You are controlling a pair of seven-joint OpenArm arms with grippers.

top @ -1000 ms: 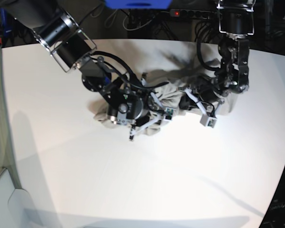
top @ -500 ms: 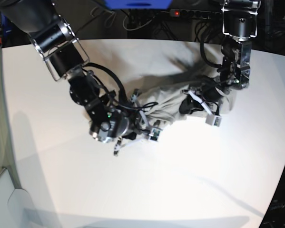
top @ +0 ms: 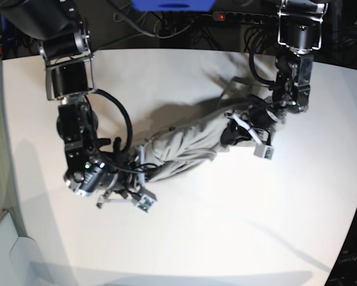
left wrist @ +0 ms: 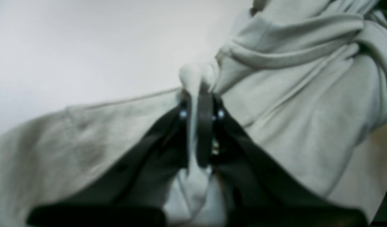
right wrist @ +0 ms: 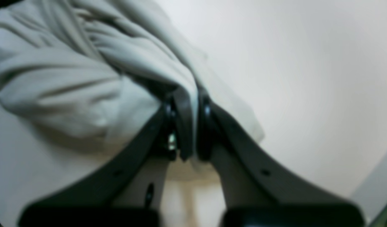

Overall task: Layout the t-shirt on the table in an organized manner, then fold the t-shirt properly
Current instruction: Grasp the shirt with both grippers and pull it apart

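Observation:
The light grey-beige t-shirt (top: 190, 146) lies bunched and twisted into a long band across the middle of the white table (top: 226, 232). My right gripper (top: 140, 173), at the left of the base view, is shut on the band's lower-left end. In the right wrist view a ridge of cloth (right wrist: 140, 63) runs down into that gripper (right wrist: 187, 101). My left gripper (top: 233, 132), on the right, is shut on the upper-right end. The left wrist view shows a pinched fold (left wrist: 196, 75) standing up out of that gripper (left wrist: 201, 101). Both wrist views are blurred.
A power strip (top: 238, 16) with a red light and a tangle of cables lie behind the table's back edge. A blue object (top: 172, 5) sits at the top. The table's curved right edge (top: 354, 208) drops to a dark floor.
My right gripper shut on the shirt and pulled it left and toward the table's front, drawing the bundle out into a long band. The left gripper kept its grip, shifting slightly.

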